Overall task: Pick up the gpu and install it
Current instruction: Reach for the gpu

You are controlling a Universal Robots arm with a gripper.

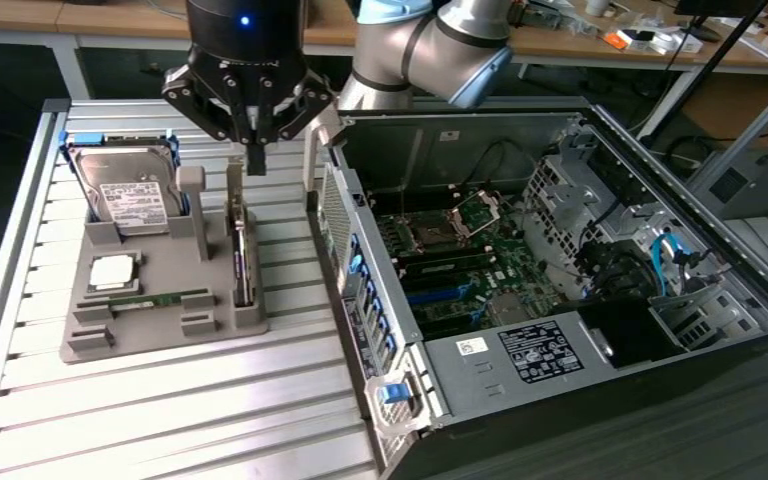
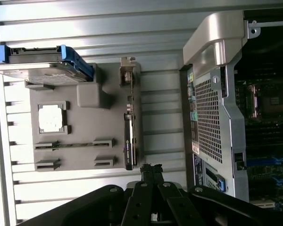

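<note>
Now, the slatted bench (image 1: 157, 420) carries everything. The open computer case (image 1: 344, 240) sits beside the claw, toward the exterior view's right, and the label (image 1: 544, 352) inside it is too small to read. A grey holder (image 1: 157, 335) lies beneath the claw. The hard drive (image 1: 131, 195) stands toward the exterior view's left, its white label unreadable. The gpu (image 1: 240, 255) stands on edge in its slot, just below the claw (image 1: 253, 165), whose fingers are pressed together, gripping nothing.
</note>
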